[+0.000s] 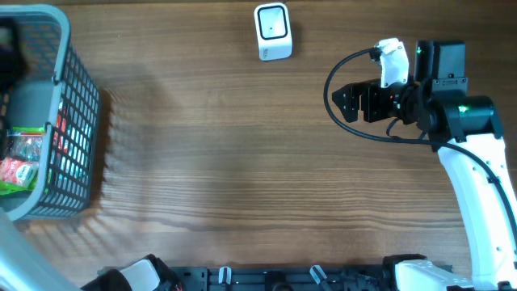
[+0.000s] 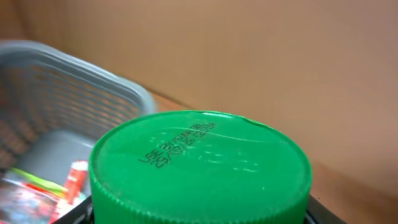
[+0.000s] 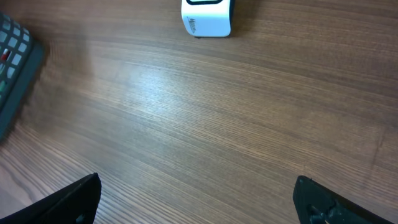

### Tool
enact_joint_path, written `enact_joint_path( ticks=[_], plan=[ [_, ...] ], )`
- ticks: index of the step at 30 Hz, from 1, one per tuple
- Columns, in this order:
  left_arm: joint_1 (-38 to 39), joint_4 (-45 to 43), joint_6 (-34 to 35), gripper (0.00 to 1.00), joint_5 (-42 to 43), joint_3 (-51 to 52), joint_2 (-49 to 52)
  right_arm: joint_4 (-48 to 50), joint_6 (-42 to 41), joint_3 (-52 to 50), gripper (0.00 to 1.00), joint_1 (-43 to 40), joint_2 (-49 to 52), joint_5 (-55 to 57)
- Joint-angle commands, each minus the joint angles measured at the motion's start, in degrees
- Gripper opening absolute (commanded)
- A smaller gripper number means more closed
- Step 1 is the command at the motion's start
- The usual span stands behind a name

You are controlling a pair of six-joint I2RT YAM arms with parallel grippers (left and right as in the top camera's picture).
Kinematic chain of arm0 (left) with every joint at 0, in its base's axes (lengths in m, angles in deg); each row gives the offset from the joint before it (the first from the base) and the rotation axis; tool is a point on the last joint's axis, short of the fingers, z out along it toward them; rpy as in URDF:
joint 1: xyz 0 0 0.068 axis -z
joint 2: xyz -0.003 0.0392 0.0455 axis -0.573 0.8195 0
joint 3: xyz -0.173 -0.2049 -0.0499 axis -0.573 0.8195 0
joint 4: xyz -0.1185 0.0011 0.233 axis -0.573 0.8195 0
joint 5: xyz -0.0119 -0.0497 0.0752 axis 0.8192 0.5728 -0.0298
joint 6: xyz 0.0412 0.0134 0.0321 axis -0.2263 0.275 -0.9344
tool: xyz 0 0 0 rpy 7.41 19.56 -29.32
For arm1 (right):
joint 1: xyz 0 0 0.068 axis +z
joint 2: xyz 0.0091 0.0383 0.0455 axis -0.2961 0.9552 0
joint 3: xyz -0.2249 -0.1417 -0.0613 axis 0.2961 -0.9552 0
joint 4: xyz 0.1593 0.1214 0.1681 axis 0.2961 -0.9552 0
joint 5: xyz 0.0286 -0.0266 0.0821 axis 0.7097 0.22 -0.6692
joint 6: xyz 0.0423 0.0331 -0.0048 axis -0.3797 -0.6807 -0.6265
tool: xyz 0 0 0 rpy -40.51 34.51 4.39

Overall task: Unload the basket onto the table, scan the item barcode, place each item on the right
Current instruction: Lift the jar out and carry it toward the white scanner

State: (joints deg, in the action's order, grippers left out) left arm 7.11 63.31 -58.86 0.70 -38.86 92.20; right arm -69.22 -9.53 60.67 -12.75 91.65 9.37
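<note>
Progress on the scan is sitting at an early stage, judging by the layout. The item appears to be a container with a green lid (image 2: pixel 199 165). That lid is filling the left wrist view from just in front of the camera, with a printed date code facing up. It is sitting where the left fingers would be reaching, so the item is being carried by them. The left fingers themselves are not showing plainly, but they are pinching the container. No barcode is showing on any visible face.

The lid is showing near the grey basket (image 1: pixel 77 121) at the left end of the counter (image 1: pixel 242 162). It is not appearing in the overhead view. The white scanner (image 1: pixel 272 31) is standing at the far edge of the counter, well apart from the basket.

Remaining work, as a judgement:
- carrying the item across to the scanner;
- turning its barcode toward the scanner face.

The right fingers (image 3: pixel 74 199) are spreading wide and pinching nothing, hanging above the counter to the right of the scanner.

The counter is presenting a flat brown wood-grain surface. The basket is holding coloured packets (image 1: pixel 20 162). A plain tan wall (image 2: pixel 280 62) is rising behind the basket, and nothing more of the room is showing.
</note>
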Motion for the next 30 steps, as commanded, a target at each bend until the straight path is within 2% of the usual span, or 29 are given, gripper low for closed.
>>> enact_joint_path(
  ticks=[1, 5, 7, 12, 18, 30],
  plan=[
    [9.3, 3.9, 0.5, 0.44, 1.0, -0.8, 0.4, 0.1, -0.2, 1.1, 1.00, 0.2, 0.1, -1.3],
    [17.7, 9.7, 0.6, 0.43, -0.1, -0.8, 2.7, 0.1, -0.2, 1.1, 1.00, 0.2, 0.1, -1.3],
    [24.0, 14.0, 0.5, 0.42, -4.2, -0.8, 5.2, 0.1, -0.2, 1.1, 1.00, 0.2, 0.1, -1.3],
    [34.5, 17.2, 0.6, 0.40, -5.3, -0.8, 11.1, 0.1, -0.2, 1.1, 1.00, 0.2, 0.1, -1.3],
    [45.8, 17.1, 6.4, 0.35, -9.4, -0.8, 21.4, 0.1, -0.2, 1.1, 1.00, 0.2, 0.1, -1.3],
    [60.0, 10.2, 9.9, 0.29, -10.8, -0.7, 43.9, 0.1, -0.2, 1.1, 1.00, 0.2, 0.1, -1.3]
  ],
)
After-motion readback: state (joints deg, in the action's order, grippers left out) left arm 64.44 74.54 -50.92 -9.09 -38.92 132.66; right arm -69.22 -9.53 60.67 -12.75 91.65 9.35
